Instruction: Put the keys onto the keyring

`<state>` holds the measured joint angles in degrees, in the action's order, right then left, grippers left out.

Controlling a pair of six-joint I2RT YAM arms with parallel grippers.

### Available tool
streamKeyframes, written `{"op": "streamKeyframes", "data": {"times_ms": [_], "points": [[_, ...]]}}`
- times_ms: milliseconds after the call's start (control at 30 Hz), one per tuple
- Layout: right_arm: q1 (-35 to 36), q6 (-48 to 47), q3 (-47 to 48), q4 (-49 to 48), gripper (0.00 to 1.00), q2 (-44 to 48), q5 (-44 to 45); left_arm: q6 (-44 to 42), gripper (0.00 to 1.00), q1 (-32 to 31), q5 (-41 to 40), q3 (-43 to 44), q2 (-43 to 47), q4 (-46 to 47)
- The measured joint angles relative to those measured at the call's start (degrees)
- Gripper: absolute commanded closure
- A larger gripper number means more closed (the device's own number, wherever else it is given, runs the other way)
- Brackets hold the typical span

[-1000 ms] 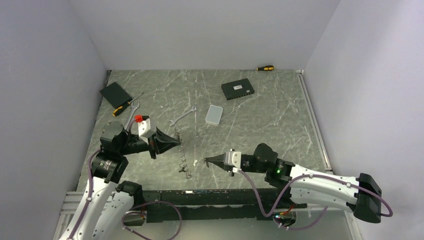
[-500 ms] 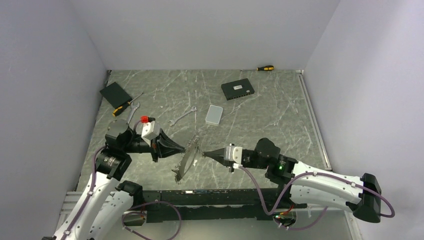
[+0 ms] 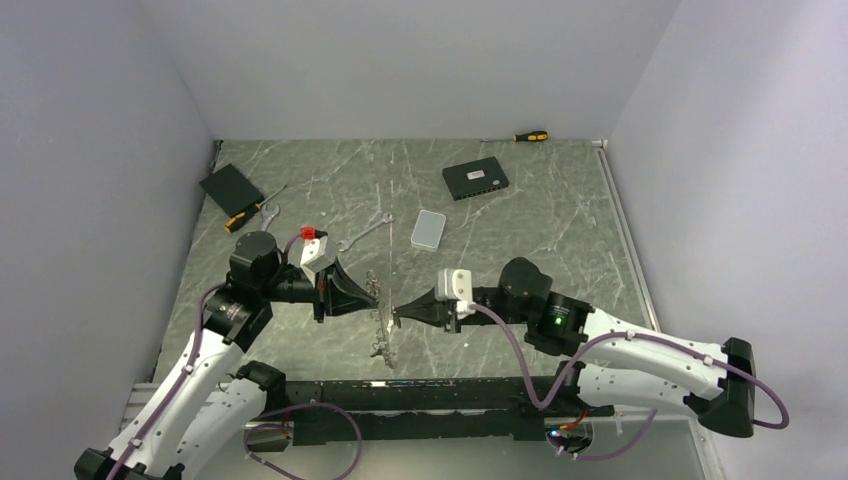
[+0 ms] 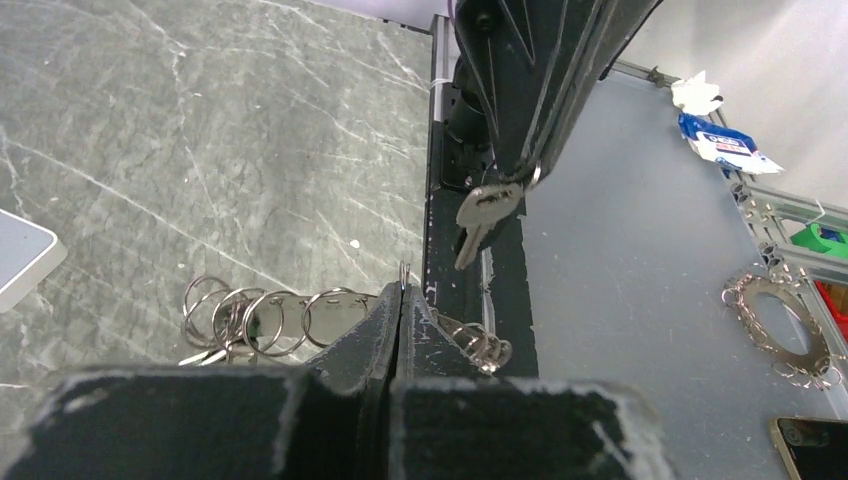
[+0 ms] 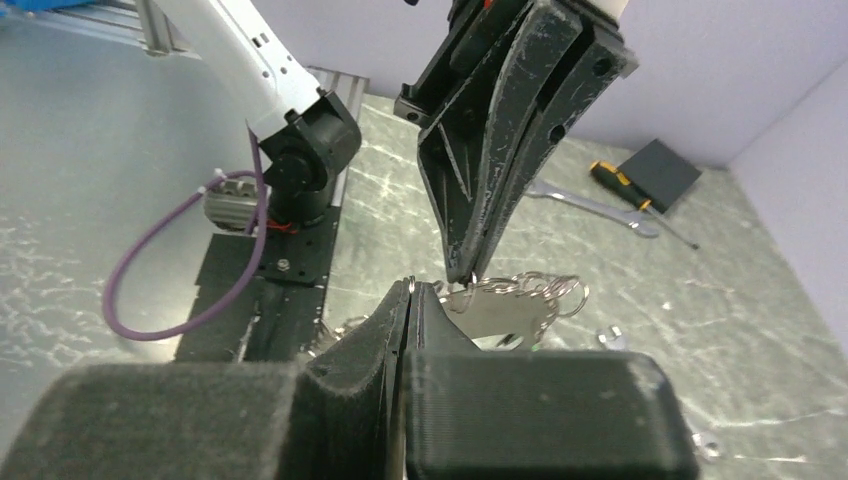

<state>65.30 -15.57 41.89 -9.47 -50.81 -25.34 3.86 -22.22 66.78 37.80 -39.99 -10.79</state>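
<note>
Within the last second the arms had closed in until their tips nearly met above the tabletop [image 3: 560, 230]. The left jaws, fully closed, pinched the keyring [image 3: 380, 318] and held it lifted. The right jaws were clamped on a key [image 4: 484, 214] just beside it. Threading looked ready to start, though contact was unclear.

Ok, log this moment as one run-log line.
left gripper: shut on keyring | right gripper: shut on key | key: apart from keyring, not threaded | tips: facing each other, close
</note>
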Motion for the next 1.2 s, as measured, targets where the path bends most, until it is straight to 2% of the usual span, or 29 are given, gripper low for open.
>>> {"op": "streamKeyframes", "data": {"times_ms": [467,1000,1200], "points": [[-3.4,12.6,6.1,2.6,1.00,-10.2,-2.2,-0.1,1.00,-0.4,-1.9,0.0,-0.2,-1.1],[-5.7,17.8,7.8,3.6,1.00,-13.1,-3.6,-1.0,1.00,-0.7,-3.7,0.0,0.2,-2.7],[-5.8,18.1,8.3,6.2,1.00,-13.0,-6.5,-3.4,1.00,-0.7,-8.0,0.6,1.3,-6.1]]}}
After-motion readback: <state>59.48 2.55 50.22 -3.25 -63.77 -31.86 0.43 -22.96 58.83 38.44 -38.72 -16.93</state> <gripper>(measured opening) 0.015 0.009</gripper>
